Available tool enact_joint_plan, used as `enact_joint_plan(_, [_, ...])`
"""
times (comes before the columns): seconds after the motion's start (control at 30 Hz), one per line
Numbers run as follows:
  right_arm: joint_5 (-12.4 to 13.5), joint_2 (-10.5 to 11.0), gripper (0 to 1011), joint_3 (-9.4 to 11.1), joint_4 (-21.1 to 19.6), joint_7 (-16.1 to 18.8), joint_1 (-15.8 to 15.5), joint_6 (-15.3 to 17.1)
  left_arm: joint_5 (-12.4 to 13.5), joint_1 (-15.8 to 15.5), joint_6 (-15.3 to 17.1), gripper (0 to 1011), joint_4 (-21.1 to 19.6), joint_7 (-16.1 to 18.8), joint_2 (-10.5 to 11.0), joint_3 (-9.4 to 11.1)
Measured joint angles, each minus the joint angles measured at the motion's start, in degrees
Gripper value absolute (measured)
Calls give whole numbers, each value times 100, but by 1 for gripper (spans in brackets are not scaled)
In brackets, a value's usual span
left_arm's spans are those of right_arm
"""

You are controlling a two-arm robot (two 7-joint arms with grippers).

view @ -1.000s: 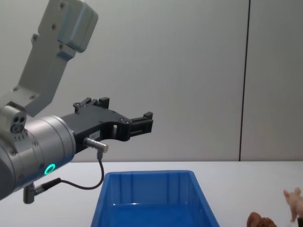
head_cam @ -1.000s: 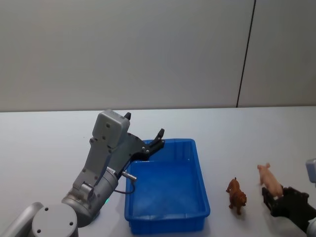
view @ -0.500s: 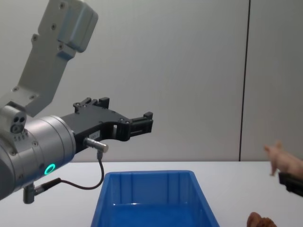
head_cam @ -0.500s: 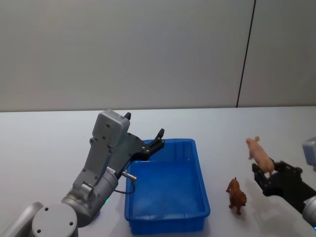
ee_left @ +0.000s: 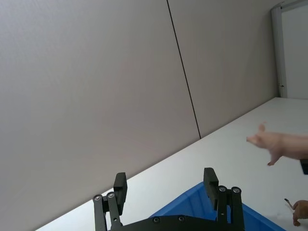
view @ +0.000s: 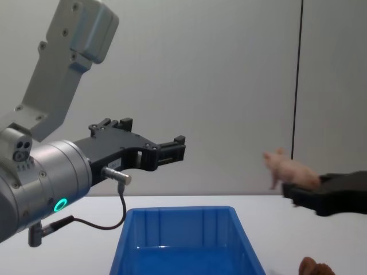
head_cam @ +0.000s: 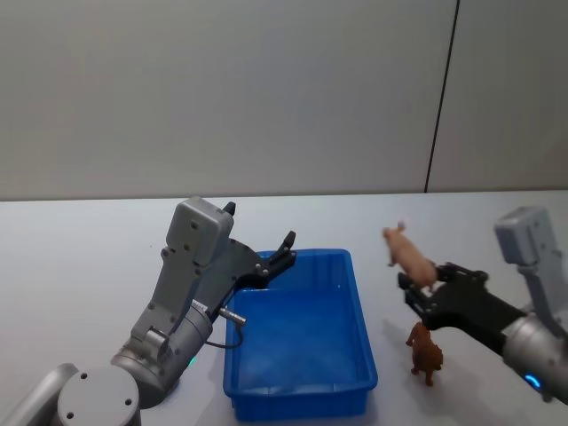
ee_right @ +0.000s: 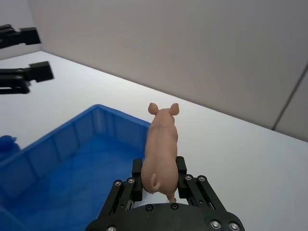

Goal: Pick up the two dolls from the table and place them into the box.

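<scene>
White table (head_cam: pixel 89 257) before a plain grey wall, with one doll in the air to the right of the box (head_cam: pixel 302 401).
The right gripper (head_cam: pixel 419 288) has its fingers clamped on the rear of the pale pink doll (head_cam: pixel 408 253), holding it clear of the table just right of the box's right rim, snout toward the box. The reddish-brown doll (head_cam: pixel 426 353) stands on the table just right of the box, below that gripper. The left gripper (head_cam: pixel 282 250) hovers over the box's far left corner, fingers spread wide and gripping nothing.
</scene>
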Motion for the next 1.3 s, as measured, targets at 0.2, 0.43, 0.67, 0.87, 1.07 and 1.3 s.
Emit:
enact_joint_plan(0.2, [-92, -242, 372, -148, 274, 381, 354, 202, 0, 0, 0, 1003, 0, 0, 0, 0])
enact_joint_plan(0.43, [-181, -543, 398, -326, 687, 767, 763, 415, 0, 0, 0, 1003, 0, 0, 0, 0])
enact_joint_plan(0.67, [-251, -754, 596, -463, 1046, 1021, 1049, 538, 0, 0, 0, 1003, 0, 0, 0, 0])
enact_joint_plan(0.87, [-274, -808, 796, -506, 1163, 1079, 1138, 564, 0, 0, 0, 1003, 0, 0, 0, 0])
enact_joint_plan(1.07, [-271, -760, 927, -497, 1112, 1018, 1096, 539, 0, 0, 0, 1003, 0, 0, 0, 0])
enact_joint_plan(1.3, [-123, -520, 1001, -394, 730, 722, 769, 430, 0, 0, 0, 1003, 0, 0, 0, 0])
